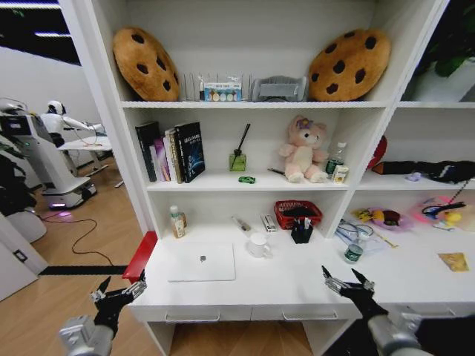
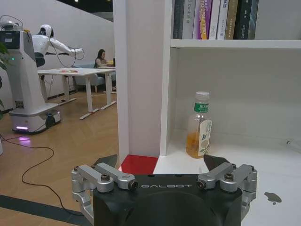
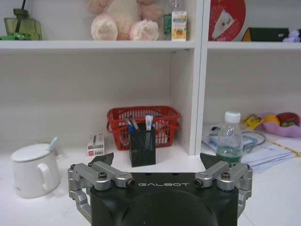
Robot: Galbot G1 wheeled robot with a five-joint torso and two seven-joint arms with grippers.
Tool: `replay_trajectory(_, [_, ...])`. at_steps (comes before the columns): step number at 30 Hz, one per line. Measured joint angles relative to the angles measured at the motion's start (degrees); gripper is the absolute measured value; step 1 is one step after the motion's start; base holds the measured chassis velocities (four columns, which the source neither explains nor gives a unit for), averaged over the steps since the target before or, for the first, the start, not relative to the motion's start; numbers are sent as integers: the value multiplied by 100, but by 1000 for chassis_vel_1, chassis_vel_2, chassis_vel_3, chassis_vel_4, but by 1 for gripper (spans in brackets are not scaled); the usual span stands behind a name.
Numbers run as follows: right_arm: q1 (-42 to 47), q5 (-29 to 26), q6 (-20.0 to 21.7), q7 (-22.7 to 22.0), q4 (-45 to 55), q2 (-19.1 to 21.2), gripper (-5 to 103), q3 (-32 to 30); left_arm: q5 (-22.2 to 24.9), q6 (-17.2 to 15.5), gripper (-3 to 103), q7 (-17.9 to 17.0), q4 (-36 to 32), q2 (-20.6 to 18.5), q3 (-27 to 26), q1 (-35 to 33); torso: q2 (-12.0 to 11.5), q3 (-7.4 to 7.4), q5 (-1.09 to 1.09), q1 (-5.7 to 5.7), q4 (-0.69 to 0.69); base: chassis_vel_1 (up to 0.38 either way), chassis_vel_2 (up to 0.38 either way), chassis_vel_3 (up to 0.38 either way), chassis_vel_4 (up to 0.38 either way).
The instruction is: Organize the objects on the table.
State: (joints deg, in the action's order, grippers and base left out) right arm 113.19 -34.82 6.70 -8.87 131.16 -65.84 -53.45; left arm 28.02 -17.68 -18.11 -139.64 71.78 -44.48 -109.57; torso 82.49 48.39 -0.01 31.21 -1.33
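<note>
A thin silver laptop [image 1: 200, 261] lies shut on the left of the white table [image 1: 297, 276]. Behind it stands a small white-capped bottle [image 1: 177, 221] [image 2: 199, 126] of orange drink. Black and blue pens fill a black holder [image 1: 301, 232] [image 3: 142, 146] in front of a red basket [image 1: 298, 213] [image 3: 142, 123]. A yellow-gold packet [image 1: 453, 261] lies at the far right. One tiny green item [image 1: 246, 179] sits on the shelf above. My left gripper [image 1: 119, 293] [image 2: 160, 165] hovers open off the table's left front corner. My right gripper [image 1: 347, 282] [image 3: 158, 162] hangs open over the front edge, right of centre.
A white mug [image 1: 259, 245] [image 3: 34, 169] stands beside the laptop, and a water bottle [image 1: 354, 251] [image 3: 229, 141] stands on papers to the right. A red seat [image 1: 139, 256] [image 2: 138, 165] juts out at the table's left end. The shelf upright [image 1: 338, 189] splits the back of the table.
</note>
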Motion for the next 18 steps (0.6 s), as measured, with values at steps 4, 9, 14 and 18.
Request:
replay_trajectory(4, [37, 202, -195, 3, 14, -160, 100, -114, 0, 0, 100, 0, 0, 0, 0, 0, 0, 0, 1, 1, 2, 0, 0, 0, 0])
replay_trajectory(9, [270, 302, -615, 3, -13, -405, 100, -282, 0, 0, 100, 0, 0, 0, 0, 0, -1, 0, 1, 1, -1, 0, 0, 0, 0])
replay_trajectory(14, [331, 244, -722, -46, 40, -510, 100, -455, 0, 0, 100, 0, 0, 0, 0, 0, -1, 1, 1, 1, 1, 0, 0, 0, 0])
replay_trajectory(18, [446, 255, -769, -110, 63, -694, 100, -447, 0, 0, 100, 0, 0, 0, 0, 0, -1, 1, 0, 2, -1, 0, 0, 0, 0])
